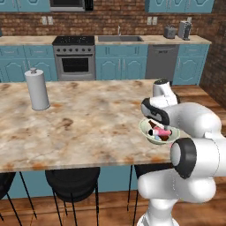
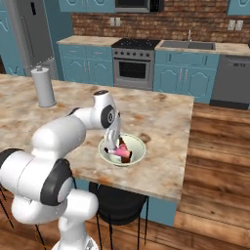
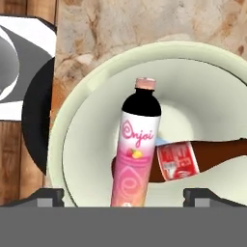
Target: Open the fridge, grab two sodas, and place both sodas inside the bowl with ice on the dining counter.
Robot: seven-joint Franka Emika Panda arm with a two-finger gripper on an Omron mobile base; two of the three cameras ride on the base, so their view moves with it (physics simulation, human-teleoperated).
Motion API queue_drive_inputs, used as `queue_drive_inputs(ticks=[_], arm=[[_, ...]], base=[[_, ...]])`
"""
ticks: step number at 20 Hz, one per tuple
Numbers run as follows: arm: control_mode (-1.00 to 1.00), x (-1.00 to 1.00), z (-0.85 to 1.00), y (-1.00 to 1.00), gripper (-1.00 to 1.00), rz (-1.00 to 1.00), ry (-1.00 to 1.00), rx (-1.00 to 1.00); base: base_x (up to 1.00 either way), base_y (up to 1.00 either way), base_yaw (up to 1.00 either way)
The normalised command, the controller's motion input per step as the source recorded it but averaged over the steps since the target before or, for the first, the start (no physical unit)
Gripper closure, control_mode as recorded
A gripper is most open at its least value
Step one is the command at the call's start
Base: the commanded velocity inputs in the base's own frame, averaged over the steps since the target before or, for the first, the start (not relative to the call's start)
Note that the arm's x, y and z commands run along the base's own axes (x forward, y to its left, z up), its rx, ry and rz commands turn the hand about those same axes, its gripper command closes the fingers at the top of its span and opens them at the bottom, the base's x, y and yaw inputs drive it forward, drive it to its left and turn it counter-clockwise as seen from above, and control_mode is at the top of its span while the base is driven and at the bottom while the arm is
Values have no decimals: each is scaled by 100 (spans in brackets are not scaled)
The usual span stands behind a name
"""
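The pale bowl with ice (image 3: 193,87) sits near the right edge of the dining counter (image 1: 88,123). Both sodas lie inside it. The pink soda (image 3: 135,154) rests across the dark reddish-brown soda (image 3: 217,152), its dark neck pointing up in the hand view. My gripper (image 3: 124,195) hangs straight above the bowl, open, with its fingertips (image 3: 46,195) standing wide on either side of the pink bottle and not touching it. From the right base, the gripper (image 2: 113,138) points down into the bowl (image 2: 139,146). The grey fridge (image 2: 29,29) stands at the far left, its door shut.
A white paper towel roll (image 1: 37,89) stands on the left part of the counter. Black stools (image 1: 73,183) sit under its near edge. The counter's right edge (image 2: 188,146) drops to wooden floor. A stove (image 1: 74,57) and teal cabinets line the back wall.
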Motion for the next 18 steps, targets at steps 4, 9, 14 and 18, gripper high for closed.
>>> queue_drive_inputs(ticks=[4,9,14,18], arm=[[-100,-40,46,0,-100,0,-10,0],[-100,-48,46,0,-100,0,-7,0],[-100,-53,46,15,-100,-3,-10,0],[-100,-50,38,25,-100,-6,-13,0]], base=[[0,0,0],[0,0,0],[0,0,0],[0,0,0]])
